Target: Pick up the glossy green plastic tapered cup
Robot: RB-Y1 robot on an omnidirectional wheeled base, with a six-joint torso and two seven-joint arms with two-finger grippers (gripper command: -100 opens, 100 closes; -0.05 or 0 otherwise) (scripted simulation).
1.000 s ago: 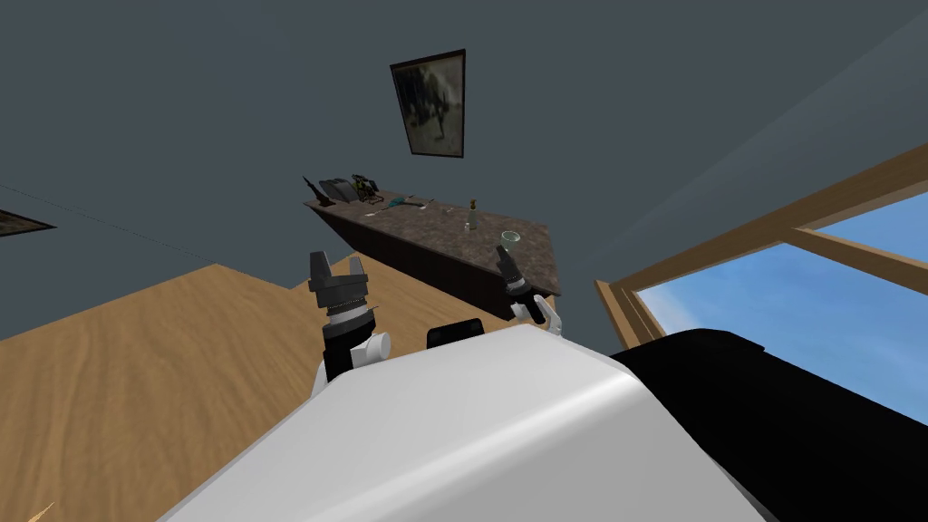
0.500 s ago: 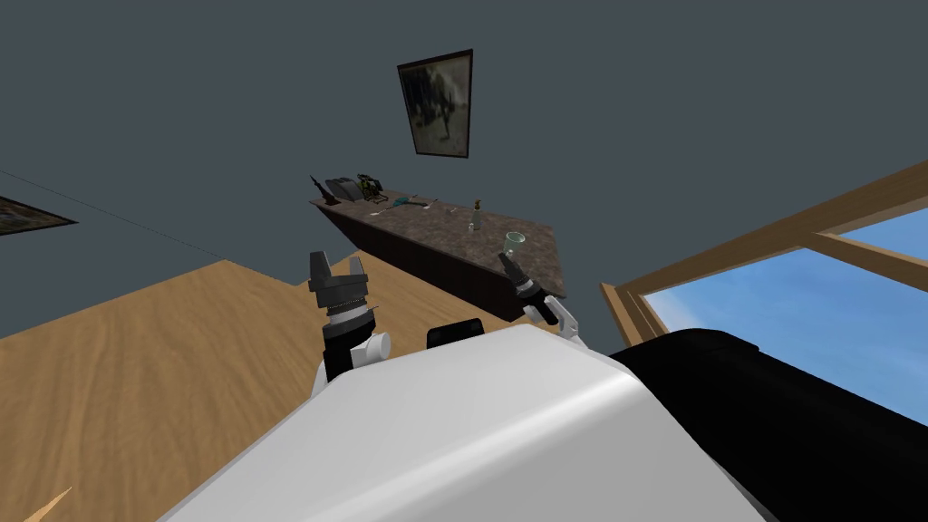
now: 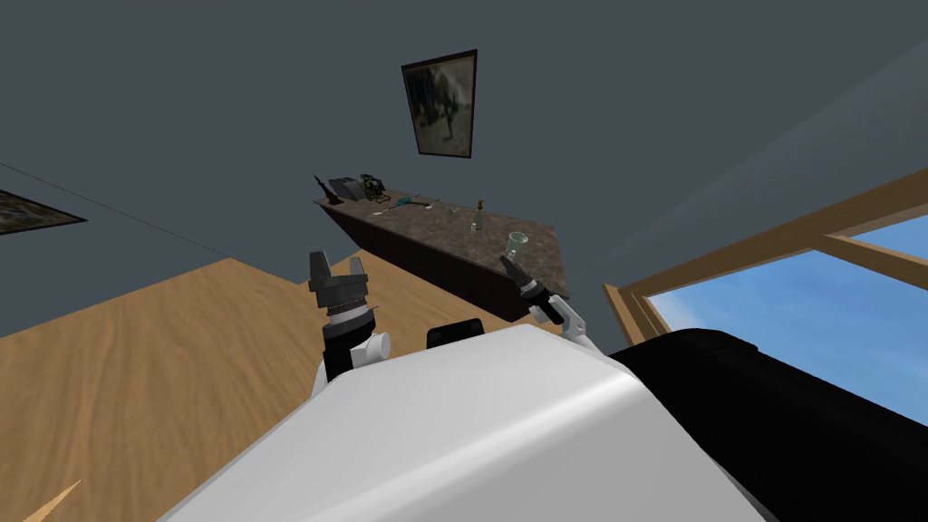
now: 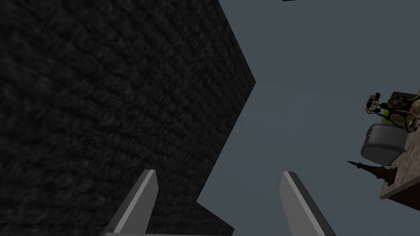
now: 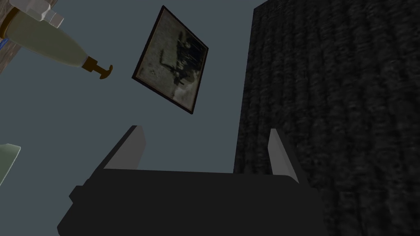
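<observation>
Light grey fingers stand spread and empty on both claws: the left claw (image 3: 337, 265) is raised over the wood floor (image 3: 136, 362), and the right claw (image 3: 507, 264) is just short of the cup (image 3: 517, 240). That one cup, pale green and see-through, stands at the near corner of the mottled brown counter (image 3: 539, 258); the right wrist view cuts it to a sliver. One bottle (image 3: 478, 216) stands farther along. The clutter (image 3: 358, 188) at the far end is too small to identify. Two pictures hang on the grey wall, one (image 3: 441, 102) above the counter and one (image 3: 36, 210) cut off at the left. A window (image 3: 797, 299) is at the right.
</observation>
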